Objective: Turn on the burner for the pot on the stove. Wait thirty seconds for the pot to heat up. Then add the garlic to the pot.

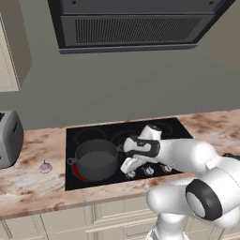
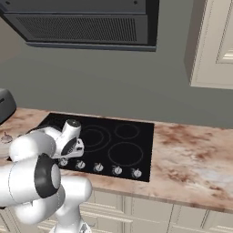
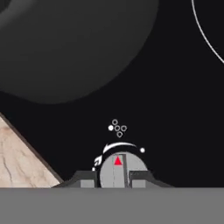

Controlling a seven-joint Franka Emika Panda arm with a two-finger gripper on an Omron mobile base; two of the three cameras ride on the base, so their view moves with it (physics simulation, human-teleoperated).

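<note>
The dark grey pot (image 1: 96, 159) stands on the front left zone of the black glass stove (image 1: 173, 129). A red glow marks the burner (image 1: 78, 174) at the pot's front left rim. My gripper (image 1: 127, 168) is down at the leftmost silver knob (image 3: 117, 171), just right of the pot. In the hand view the two dark fingertips (image 3: 86, 179) stand apart over the knob, so the gripper (image 3: 113, 181) is partly open, not shut on the knob. The garlic (image 1: 45, 166) lies on the marble counter left of the stove, apart from the gripper, and shows again as the garlic (image 2: 6, 136) at the far left.
A grey toaster (image 1: 8, 138) stands at the left edge of the counter (image 1: 28, 187). More silver knobs (image 2: 117, 170) line the stove's front edge. A range hood (image 1: 131, 26) hangs above. To the right of the stove the marble counter (image 2: 191, 154) stretches on.
</note>
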